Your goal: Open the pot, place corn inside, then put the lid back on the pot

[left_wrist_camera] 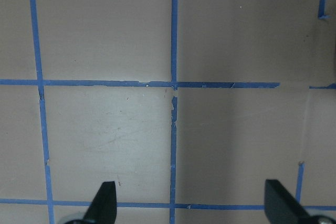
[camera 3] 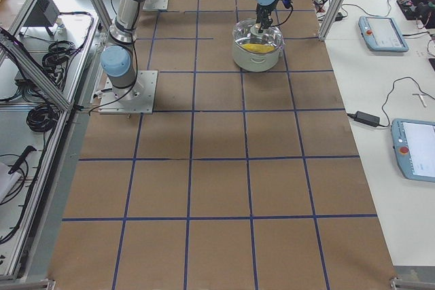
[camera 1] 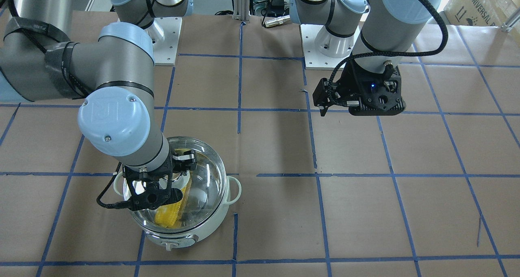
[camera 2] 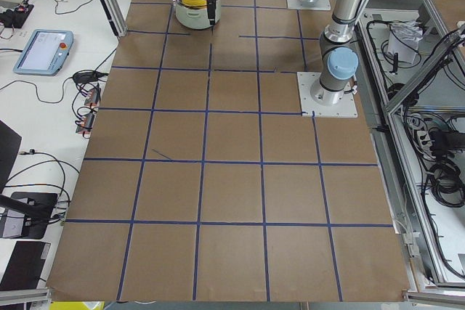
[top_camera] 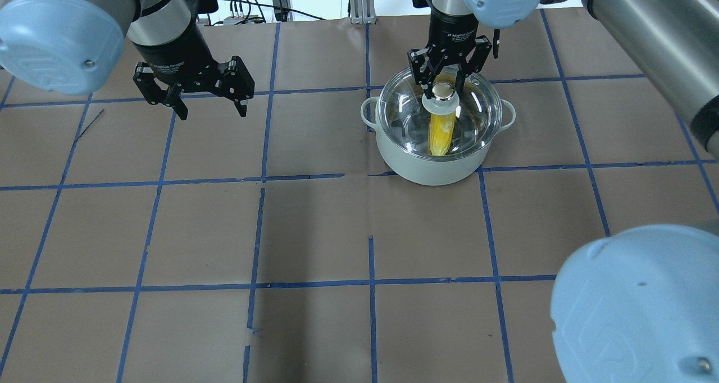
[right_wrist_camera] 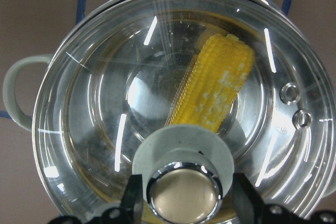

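The pale pot [top_camera: 432, 167] stands on the table, right of the middle, in the overhead view. The yellow corn [top_camera: 440, 133] lies inside it, seen through the glass. The clear lid [top_camera: 477, 105] rests on the pot's rim. My right gripper [top_camera: 444, 85] hangs over the lid's knob [right_wrist_camera: 184, 192], jaws open on either side of it. In the right wrist view the fingers [right_wrist_camera: 134, 198] flank the knob's collar, and the corn [right_wrist_camera: 218, 93] shows below. My left gripper [top_camera: 212, 112] is open and empty above bare table, far to the left of the pot.
Brown paper with a blue tape grid [top_camera: 371, 282] covers the table. The left wrist view shows only paper and tape under the left gripper [left_wrist_camera: 191, 203]. The arm bases [camera 1: 325, 45] stand on the robot's side of the table.
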Motion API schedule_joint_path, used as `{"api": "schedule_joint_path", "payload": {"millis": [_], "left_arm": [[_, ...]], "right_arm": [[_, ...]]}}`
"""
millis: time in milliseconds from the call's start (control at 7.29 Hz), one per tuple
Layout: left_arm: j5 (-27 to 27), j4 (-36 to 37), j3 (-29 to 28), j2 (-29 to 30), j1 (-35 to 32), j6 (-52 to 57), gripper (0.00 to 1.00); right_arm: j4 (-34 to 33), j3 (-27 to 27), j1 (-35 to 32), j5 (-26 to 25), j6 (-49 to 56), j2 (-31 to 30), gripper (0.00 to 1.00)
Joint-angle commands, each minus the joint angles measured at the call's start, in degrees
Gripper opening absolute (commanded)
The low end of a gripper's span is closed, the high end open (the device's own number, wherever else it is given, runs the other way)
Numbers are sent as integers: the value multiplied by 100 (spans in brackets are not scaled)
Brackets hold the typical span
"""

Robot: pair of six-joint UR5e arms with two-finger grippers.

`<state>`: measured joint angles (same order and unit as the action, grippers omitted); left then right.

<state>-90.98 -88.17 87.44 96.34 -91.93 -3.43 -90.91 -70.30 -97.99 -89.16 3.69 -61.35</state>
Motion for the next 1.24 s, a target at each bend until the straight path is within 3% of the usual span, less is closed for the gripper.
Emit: {"api": "schedule_joint_path", "payload": {"millis": [0,275,824,1098], "left_arm": [[1,1,1,7,0,0,100],[1,1,10,-10,0,0,100],[1,1,-7,-1,0,0,100],[10,1,-7,-1,0,-17,100]], "right_arm": [[-14,-10,-1,-4,-131,-17,73],[64,-150,34,-13,17,-409,72],[30,-1624,218,-153,18,-2570,73],[-58,-2179,210,-207,-35,-2978,75]]}}
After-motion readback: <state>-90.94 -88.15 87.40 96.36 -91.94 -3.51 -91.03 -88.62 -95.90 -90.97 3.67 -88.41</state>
